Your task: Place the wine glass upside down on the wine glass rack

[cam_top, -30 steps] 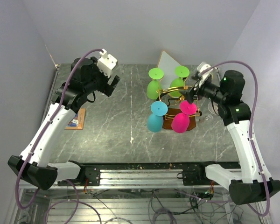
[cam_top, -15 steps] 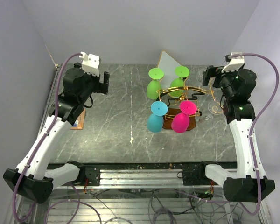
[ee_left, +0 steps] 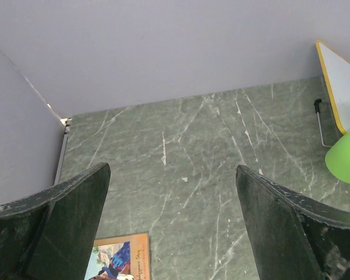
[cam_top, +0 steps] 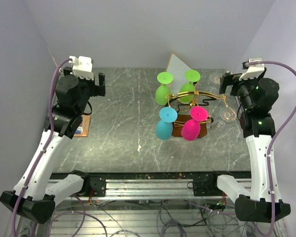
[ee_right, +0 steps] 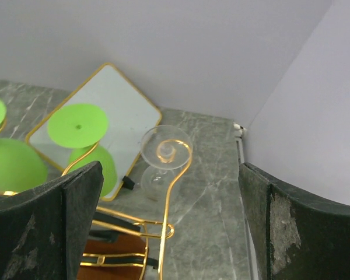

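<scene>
The wine glass rack [cam_top: 197, 94] of gold wire stands on its brown base right of centre. Hanging from it foot up are two green wine glasses [cam_top: 162, 93], a blue one [cam_top: 164, 129] and a pink one [cam_top: 190, 130]. My right gripper [cam_top: 226, 81] is raised behind the rack's right arm, open and empty. Its wrist view shows a gold curl [ee_right: 176, 192] across the foot of a clear upside-down glass [ee_right: 163, 154]; I cannot tell if that glass hangs from it. My left gripper [cam_top: 99, 84] is high at the far left, open and empty [ee_left: 172, 168].
A white gold-edged panel [cam_top: 177, 66] leans behind the rack. A clear glass [cam_top: 228, 114] sits by the end of the rack's right arm, and another [cam_top: 216, 79] is further back. A small picture book [cam_top: 80, 126] lies at the left edge under the left arm.
My right gripper opened fully and drew back from the rack's middle, above the pink glass, up and to the right. The left arm lifted and swung back to the left.
</scene>
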Action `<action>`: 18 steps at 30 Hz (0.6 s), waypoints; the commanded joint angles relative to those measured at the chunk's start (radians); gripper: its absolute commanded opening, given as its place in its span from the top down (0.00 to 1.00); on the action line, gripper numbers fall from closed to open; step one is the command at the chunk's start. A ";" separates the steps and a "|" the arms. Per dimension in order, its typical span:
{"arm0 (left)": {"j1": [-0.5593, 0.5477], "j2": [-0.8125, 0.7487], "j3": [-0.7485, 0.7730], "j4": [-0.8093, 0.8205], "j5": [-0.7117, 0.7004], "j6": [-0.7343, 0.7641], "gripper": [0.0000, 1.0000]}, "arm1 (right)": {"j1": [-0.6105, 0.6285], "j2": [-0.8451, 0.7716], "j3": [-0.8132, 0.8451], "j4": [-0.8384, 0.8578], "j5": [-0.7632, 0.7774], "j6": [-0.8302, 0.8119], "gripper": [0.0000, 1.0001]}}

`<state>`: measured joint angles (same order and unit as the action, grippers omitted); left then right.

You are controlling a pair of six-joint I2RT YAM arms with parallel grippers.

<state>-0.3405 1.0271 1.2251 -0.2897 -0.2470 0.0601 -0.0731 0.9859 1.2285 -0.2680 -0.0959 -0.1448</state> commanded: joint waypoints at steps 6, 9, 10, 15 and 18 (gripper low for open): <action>0.052 -0.103 -0.130 0.071 0.104 -0.002 0.01 | -0.007 -0.097 -0.082 -0.105 -0.080 -0.069 0.00; 0.055 -0.125 -0.133 0.041 0.137 0.005 0.01 | -0.007 -0.133 -0.116 -0.134 -0.029 -0.078 0.00; 0.057 -0.130 -0.127 0.031 0.163 0.016 0.01 | -0.007 -0.150 -0.124 -0.142 -0.015 -0.078 0.00; 0.060 -0.138 -0.070 -0.045 0.208 0.044 0.01 | -0.007 -0.232 -0.150 -0.175 0.030 -0.095 0.00; 0.064 -0.155 -0.076 -0.061 0.212 0.046 0.01 | -0.007 -0.270 -0.154 -0.188 0.048 -0.102 0.00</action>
<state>-0.2897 0.9016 1.1225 -0.3183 -0.0845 0.0875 -0.0731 0.7673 1.0794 -0.4366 -0.0967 -0.2260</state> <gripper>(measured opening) 0.994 0.996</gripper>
